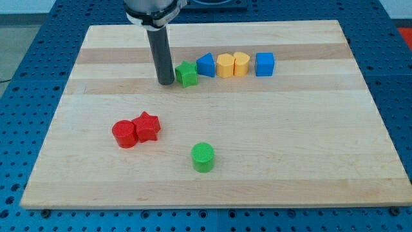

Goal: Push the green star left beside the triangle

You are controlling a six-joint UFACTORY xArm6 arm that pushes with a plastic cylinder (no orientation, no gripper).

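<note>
You see the green star at the far side of the desk, at the left end of a row. It seems to touch the blue triangle on its right, and after this come two yellow blocks and a blue cube. My tip stands just beside the star on its left, perhaps in contact. No claw is visible, only the rod, so I cannot tell any spread or pressed state. The danger, I think, comes from this side: if my tip goes right from here, it presses the star into the triangle and can shift the whole row. If it moves around the star carelessly, it can turn the star or carry it away from the triangle. The red cylinder, red star and green cylinder lie well apart, nearer to you, so they are in little danger.
</note>
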